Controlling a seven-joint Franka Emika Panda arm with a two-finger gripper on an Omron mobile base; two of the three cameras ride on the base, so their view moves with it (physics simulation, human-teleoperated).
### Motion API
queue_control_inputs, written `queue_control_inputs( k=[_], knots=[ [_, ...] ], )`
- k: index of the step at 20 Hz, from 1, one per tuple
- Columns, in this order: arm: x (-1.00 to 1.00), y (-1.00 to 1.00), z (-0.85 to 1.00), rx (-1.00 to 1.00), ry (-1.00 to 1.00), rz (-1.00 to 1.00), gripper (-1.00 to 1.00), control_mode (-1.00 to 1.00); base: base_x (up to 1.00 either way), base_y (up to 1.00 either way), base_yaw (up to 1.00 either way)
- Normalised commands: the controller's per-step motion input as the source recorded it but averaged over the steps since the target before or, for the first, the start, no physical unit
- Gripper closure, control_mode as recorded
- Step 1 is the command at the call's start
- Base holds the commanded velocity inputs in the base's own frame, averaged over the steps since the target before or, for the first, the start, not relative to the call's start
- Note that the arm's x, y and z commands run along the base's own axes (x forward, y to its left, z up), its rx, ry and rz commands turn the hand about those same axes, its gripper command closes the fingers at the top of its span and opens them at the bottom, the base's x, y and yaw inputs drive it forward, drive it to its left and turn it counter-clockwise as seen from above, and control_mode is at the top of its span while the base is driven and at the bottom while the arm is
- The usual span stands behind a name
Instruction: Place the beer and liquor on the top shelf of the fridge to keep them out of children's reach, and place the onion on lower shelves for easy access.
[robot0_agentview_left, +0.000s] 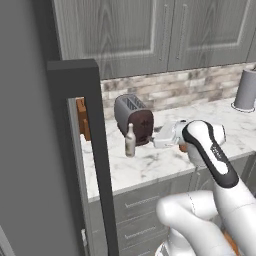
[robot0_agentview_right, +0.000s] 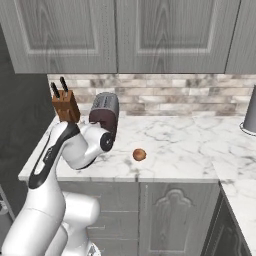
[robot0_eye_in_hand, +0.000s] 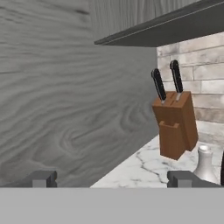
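One bottle matters now: the liquor (robot0_agentview_left: 130, 140) stands upright on the tabletop (robot0_agentview_left: 165, 160) before the toaster (robot0_agentview_left: 134, 118), just off the jaws' right tip in the hand view. Spread wide and empty, the jaws need shifting sideways. The onion (robot0_agentview_right: 139, 155) lies well apart.

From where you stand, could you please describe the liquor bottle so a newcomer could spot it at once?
On the marble counter, find the dark toaster by the brick backsplash. The liquor stands upright just in front of it: a small whitish bottle with a short neck, far paler than the toaster.
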Motion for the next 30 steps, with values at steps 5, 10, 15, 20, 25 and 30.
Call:
queue_control_inputs(
  k=[5,10,15,20,25,30],
  knots=[
    [0.33,0.0,-0.04,0.0,0.0,0.0,-1.0,-1.0,0.0,0.0,0.0],
    [0.29,0.0,-0.08,0.0,0.0,0.0,-1.0,-1.0,0.0,0.0,0.0],
    [0.21,0.0,-0.18,0.0,0.0,0.0,-1.0,-1.0,0.0,0.0,0.0],
    [0.18,0.01,-0.23,0.0,0.0,0.0,-1.0,-1.0,0.0,0.0,0.0],
    [0.17,0.07,-0.21,0.0,0.0,0.0,-1.0,-1.0,0.0,0.0,0.0],
    [0.18,0.08,-0.16,0.0,0.0,0.0,-1.0,-1.0,0.0,0.0,0.0]
  ],
)
